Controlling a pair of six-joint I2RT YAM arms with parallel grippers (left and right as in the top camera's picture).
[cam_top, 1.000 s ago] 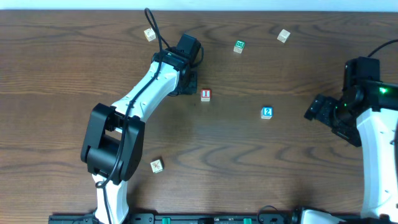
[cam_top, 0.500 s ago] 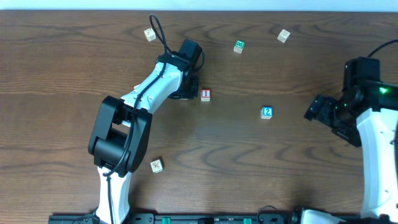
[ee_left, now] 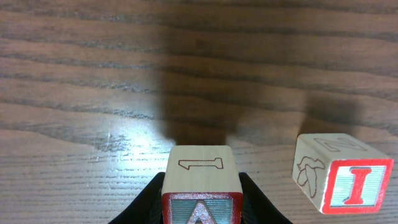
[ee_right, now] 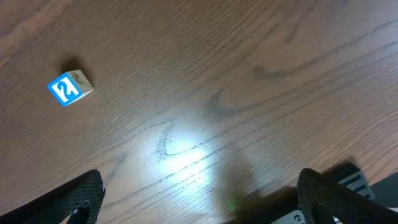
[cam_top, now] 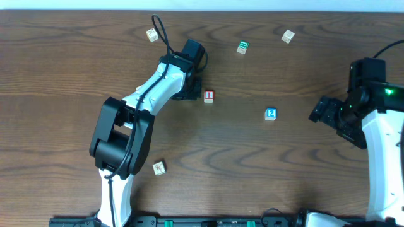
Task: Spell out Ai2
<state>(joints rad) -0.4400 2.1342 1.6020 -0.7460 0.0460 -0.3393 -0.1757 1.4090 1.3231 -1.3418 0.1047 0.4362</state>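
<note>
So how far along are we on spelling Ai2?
Done: the I cube looks placed. In hand: the left gripper is shut on the A cube, just left of the I, a gap between. Left: release the A, then bring the 2 cube, apart to the right, beside the I. The right gripper is open and empty.

The left hand (ee_left: 202, 198) clamps the A cube (ee_left: 199, 177), the I cube (ee_left: 342, 180) standing just beside it.
</note>
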